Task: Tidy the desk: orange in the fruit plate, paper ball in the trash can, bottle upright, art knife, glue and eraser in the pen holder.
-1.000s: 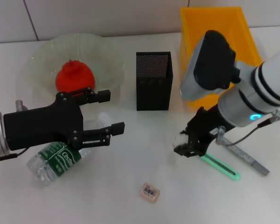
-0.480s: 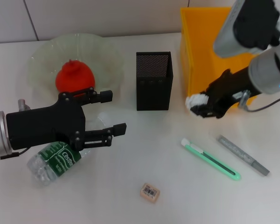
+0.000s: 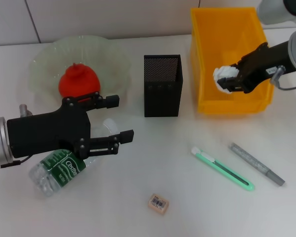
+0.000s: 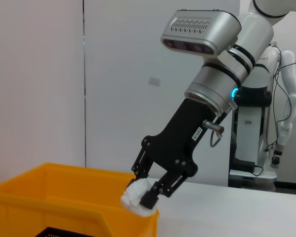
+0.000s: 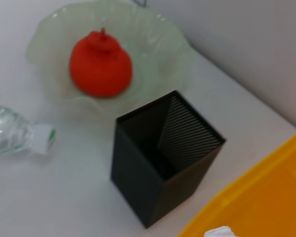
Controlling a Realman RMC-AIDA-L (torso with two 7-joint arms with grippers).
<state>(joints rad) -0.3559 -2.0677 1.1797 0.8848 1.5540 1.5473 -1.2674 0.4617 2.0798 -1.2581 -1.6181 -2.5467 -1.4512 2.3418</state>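
Observation:
My right gripper is shut on the white paper ball and holds it over the yellow trash can; the left wrist view shows that gripper with the paper ball just above the can's rim. My left gripper is open, hovering over the bottle, which lies on its side. The orange sits in the fruit plate. The black mesh pen holder stands mid-table. The green art knife, grey glue stick and eraser lie on the table.
The right wrist view looks down on the orange, the fruit plate, the pen holder, the bottle's cap end and a corner of the trash can. A wall runs behind the table.
My right gripper has carried the paper ball up from the table beside the art knife and back-right, over the trash can. The left arm has stayed still.

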